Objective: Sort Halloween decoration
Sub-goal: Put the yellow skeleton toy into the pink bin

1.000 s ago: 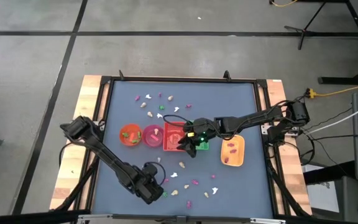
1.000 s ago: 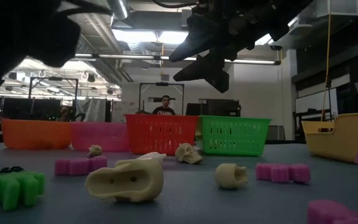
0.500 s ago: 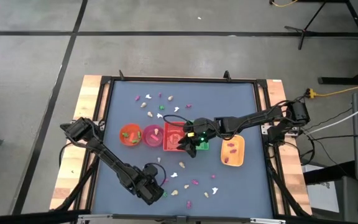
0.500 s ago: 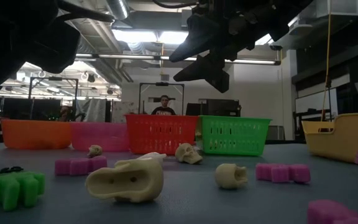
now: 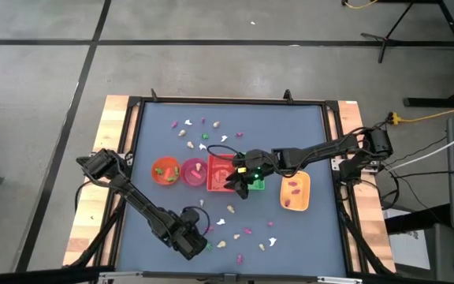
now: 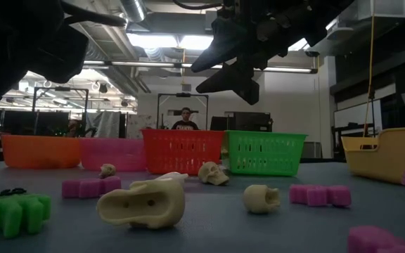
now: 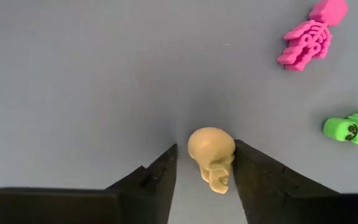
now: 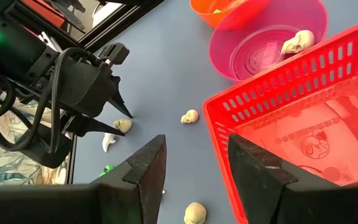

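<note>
Left end effector (image 7: 204,163) straddles one cream skull (image 7: 212,156).

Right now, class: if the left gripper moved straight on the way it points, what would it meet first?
The cream-yellow skull lying between the left gripper's open fingers, then probably the blue table.

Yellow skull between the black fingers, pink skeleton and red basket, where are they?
yellow skull (image 7: 211,152), left wrist view, its forehead.
pink skeleton (image 7: 304,42), left wrist view, its ribs.
red basket (image 8: 272,84), right wrist view, its near wall.
</note>
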Robot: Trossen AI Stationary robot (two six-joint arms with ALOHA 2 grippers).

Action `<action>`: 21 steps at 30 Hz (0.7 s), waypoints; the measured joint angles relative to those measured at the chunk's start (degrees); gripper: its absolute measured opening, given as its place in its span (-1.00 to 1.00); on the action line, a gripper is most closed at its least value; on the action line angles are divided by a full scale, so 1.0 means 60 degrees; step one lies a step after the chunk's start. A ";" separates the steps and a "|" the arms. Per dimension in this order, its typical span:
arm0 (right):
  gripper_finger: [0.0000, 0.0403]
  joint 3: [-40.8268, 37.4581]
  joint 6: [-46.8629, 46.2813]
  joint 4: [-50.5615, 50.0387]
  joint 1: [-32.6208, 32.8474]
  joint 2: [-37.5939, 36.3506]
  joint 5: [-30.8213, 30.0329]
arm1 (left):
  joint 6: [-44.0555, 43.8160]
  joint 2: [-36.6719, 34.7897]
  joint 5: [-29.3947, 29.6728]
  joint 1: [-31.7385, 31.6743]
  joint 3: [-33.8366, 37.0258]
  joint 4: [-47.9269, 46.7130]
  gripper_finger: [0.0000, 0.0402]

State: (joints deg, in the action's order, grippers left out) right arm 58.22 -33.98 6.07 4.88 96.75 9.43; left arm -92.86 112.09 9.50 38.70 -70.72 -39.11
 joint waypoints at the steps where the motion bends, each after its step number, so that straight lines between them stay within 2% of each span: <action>1: -0.14 0.0000 0.0000 0.0000 0.0000 0.0000 0.0000 | 0.0000 0.0003 0.0007 0.0000 0.0000 -0.0010 -0.38; 10: -0.14 0.0000 0.0000 0.0000 0.0000 0.0000 0.0000 | -0.0016 0.0007 0.0043 -0.0004 0.0004 -0.0087 -0.59; 21: -0.14 0.0000 0.0000 0.0000 0.0000 0.0000 0.0000 | -0.0189 0.0007 0.0076 -0.0004 0.0000 -0.0109 -0.62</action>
State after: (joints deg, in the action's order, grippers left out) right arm 58.22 -33.98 6.07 4.89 96.75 9.43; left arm -93.99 112.14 9.96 38.68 -70.72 -39.77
